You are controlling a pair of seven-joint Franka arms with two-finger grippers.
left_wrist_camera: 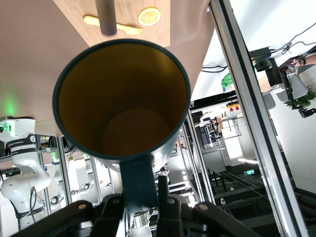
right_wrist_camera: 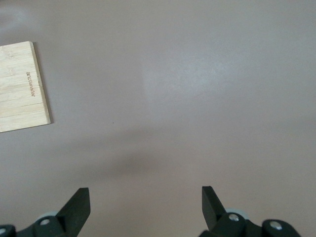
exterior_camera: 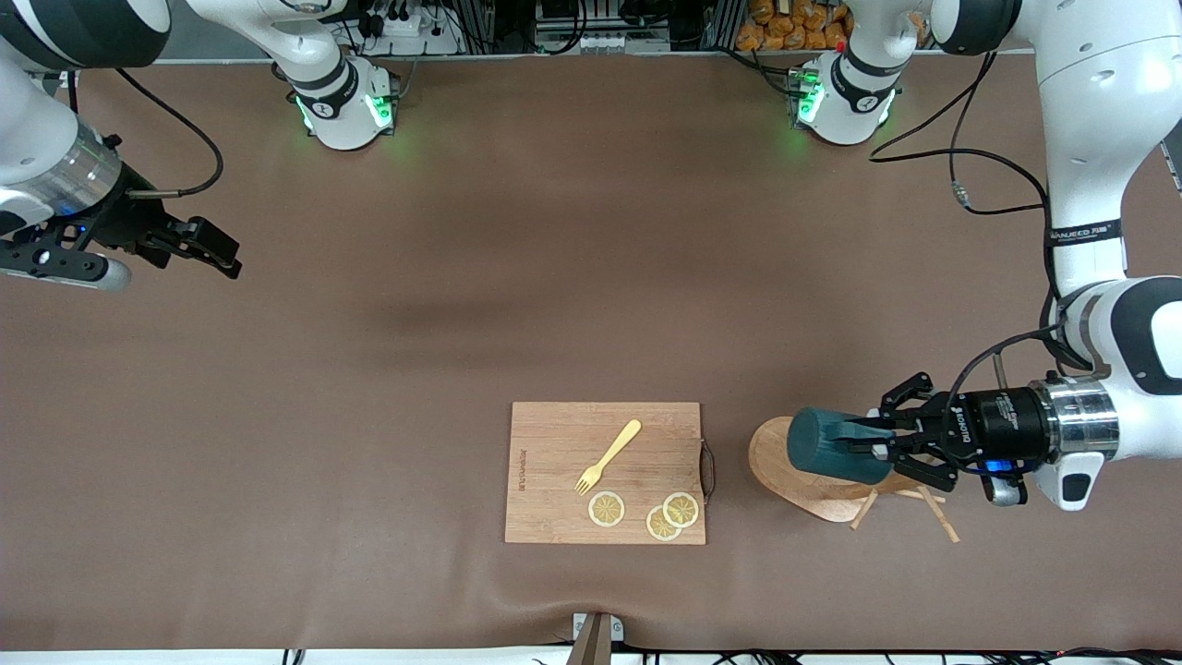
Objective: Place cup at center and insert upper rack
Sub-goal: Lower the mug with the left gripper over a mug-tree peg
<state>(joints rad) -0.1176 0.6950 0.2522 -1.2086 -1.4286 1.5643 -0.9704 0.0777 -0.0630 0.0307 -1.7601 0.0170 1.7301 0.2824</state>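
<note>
**Cup in my left claw, over the rack**

My left gripper (exterior_camera: 873, 441) is clamped tight on the handle of the cup (exterior_camera: 822, 446), holding it sideways in the air over the upper rack (exterior_camera: 836, 489), which lies tipped near the table's front edge beside the cutting board (exterior_camera: 554, 462). My right gripper (exterior_camera: 217, 251) waits spread wide, holding nothing, over the right arm's end.

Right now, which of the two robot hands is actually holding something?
The left gripper, over the wooden mug tree, is shut on the teal cup, pinching its handle. The right gripper hangs open and empty over bare table toward the right arm's end.
</note>
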